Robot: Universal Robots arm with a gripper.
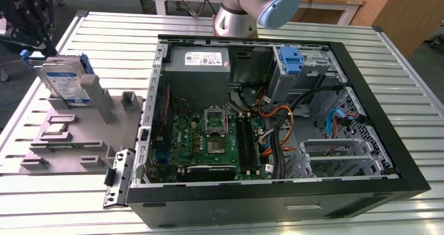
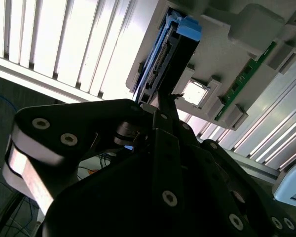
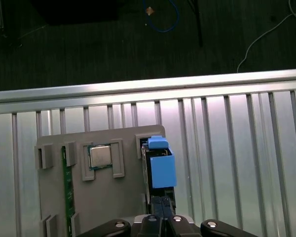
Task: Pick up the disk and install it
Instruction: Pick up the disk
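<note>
Workstation on a ribbed aluminium table (image 1: pixel 208 27), with an open black tower computer case (image 1: pixel 277 191) lying on its side. The exterior view shows the green motherboard (image 1: pixel 208 141), the grey metal power-supply box with a white sticker (image 1: pixel 201 61) and a tall blue plastic latch piece (image 1: pixel 292 63) inside the case. Toward the exterior view's left lies a grey moulded holder tray (image 1: pixel 69 136), in which the flat silver disk with a white-and-blue label and blue plastic frame (image 1: pixel 64 81) stands on edge in a slot. The black gripper (image 1: pixel 43 45) hangs just above the disk's upper edge. The first wrist view looks along the fingers: the gripper (image 3: pixel 162 205) is clenched, fingertips together with nothing between them, in line with the narrow blue-framed edge of the disk (image 3: pixel 160 165). It also shows a square silver processor chip (image 3: pixel 101 155) and a green memory strip (image 3: pixel 66 192) seated in the tray (image 3: pixel 113 197). The second wrist view gives the gripper (image 2: pixel 164 101) from the side, its tips near the connector end of the disk (image 2: pixel 175 57).
</note>
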